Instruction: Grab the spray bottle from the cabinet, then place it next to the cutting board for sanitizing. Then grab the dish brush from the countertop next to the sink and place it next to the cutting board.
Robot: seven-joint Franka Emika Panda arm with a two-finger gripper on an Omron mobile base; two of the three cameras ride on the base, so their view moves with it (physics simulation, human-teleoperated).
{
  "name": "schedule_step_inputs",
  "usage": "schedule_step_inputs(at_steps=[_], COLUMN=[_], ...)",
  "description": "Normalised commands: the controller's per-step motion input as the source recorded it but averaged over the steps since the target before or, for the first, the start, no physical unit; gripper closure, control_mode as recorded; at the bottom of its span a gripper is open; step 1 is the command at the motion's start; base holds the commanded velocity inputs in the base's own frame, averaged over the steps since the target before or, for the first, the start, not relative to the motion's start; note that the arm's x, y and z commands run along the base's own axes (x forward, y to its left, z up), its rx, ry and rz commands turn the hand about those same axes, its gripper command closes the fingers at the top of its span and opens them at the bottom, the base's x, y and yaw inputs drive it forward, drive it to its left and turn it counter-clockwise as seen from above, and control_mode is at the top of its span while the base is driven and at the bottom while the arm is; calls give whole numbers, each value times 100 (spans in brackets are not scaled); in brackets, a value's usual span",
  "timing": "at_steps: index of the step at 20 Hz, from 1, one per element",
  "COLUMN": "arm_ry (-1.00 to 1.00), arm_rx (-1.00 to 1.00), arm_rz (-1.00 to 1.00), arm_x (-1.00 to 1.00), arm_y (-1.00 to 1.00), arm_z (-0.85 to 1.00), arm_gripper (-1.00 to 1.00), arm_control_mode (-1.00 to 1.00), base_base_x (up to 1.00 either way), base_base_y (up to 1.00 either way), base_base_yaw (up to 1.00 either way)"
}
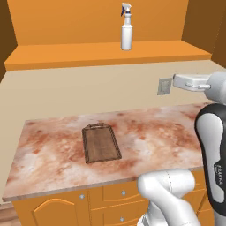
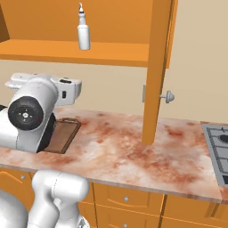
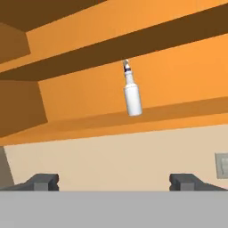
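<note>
So the gripper (image 3: pixel 114 181) is empty right now, its two dark fingertips (image 3: pixel 42 181) spread wide apart at the bottom of the hand view with nothing between them, looking up at the wall cabinet. The spray bottle (image 3: pixel 132 91) sits at roughly 12 o'clock from the gap between the fingers, a good way off, so no contact at all. In the left base view the hand hangs out at about 3 o'clock, above the countertop (image 1: pixel 145 132) and below the cabinet (image 1: pixel 106 54) shelf, with the bottle up at 12 o'clock, standing upright near the middle of the orange shelf. The right base view shows the bottle standing upright on that shelf too, at around 11 o'clock, with the open cabinet door hanging down to its right. The cutting board (image 1: pixel 101 143) lies flat on the marbled countertop near the middle of the left base view, handle end pointing toward the back wall, and there's nothing beside it. Honestly my read is the task has barely started: bottle not grabbed, nothing placed next to the board, and the whole brush half is untouched. What's left is basically everything: reach up, close on the bottle, carry it down next to the board, then go find the brush by the sink and bring that over too.
</note>
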Motion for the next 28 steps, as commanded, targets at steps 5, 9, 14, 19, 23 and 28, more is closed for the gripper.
schedule_step_inputs(at_steps=[5, 9, 14, 19, 23, 28], arm_ry=[-34, -4, 6, 0, 0, 0], arm_rx=[0, 0, -4, -13, -12, -12], arm_rz=[0, -5, 0, 0, -2, -7], arm_x=[-6, 2, 7, 0, 5, 9], arm_y=[9, 4, 9, 18, 13, 2], arm_z=[61, 34, 13, 46, 21, 8], arm_gripper=[-100, -100, -100, -100, -100, -100], arm_control_mode=[-100, -100, -100, -100, -100, -100], base_base_x=[0, 0, 0, 0, 0, 0], base_base_y=[0, 0, 0, 0, 0, 0], base_base_yaw=[0, 0, 0, 0, 0, 0])
